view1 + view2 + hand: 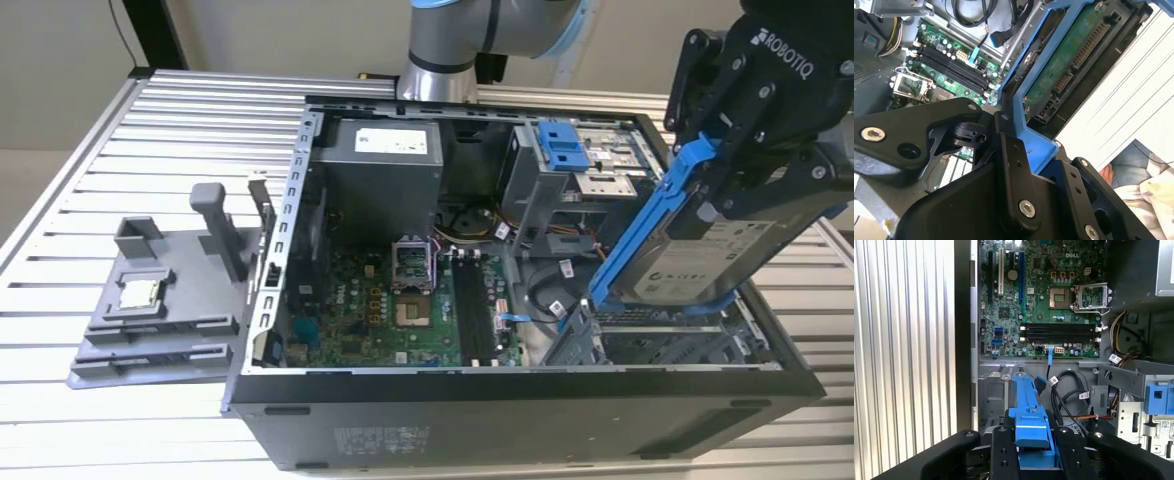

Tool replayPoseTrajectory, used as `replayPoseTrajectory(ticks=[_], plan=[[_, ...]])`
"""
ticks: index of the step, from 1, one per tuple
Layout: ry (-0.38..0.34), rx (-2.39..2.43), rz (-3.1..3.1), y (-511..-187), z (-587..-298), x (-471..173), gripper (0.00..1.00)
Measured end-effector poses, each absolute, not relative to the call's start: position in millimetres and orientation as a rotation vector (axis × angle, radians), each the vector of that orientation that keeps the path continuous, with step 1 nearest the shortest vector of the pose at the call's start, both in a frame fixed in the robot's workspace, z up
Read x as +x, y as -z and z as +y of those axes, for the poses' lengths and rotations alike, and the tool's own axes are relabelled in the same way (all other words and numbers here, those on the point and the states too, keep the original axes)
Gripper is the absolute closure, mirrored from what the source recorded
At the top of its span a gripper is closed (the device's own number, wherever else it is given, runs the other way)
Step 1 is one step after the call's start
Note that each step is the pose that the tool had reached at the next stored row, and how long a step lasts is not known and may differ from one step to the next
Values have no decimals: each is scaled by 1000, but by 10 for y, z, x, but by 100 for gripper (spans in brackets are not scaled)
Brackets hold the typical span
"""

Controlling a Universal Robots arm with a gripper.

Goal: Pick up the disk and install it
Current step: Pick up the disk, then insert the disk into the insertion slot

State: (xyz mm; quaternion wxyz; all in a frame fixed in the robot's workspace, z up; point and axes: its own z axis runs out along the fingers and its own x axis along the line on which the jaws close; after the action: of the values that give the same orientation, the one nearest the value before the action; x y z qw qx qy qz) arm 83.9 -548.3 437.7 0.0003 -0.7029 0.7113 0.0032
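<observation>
The disk hangs tilted in my gripper, which is clamped on its blue rails. It is held over the drive bay end of the open computer case, at the exterior view's right. Its white label carries dark print and faces outward. The second wrist view shows its green circuit-board underside. The case lies on the slatted metal surface.

Bright, even light; glare whitens the table.
</observation>
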Motion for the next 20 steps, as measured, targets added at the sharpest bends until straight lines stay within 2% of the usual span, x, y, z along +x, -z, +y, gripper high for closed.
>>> replayPoseTrajectory(ticks=[20], plan=[[-6,-2206,2232,-4294,-5486,853,100]])
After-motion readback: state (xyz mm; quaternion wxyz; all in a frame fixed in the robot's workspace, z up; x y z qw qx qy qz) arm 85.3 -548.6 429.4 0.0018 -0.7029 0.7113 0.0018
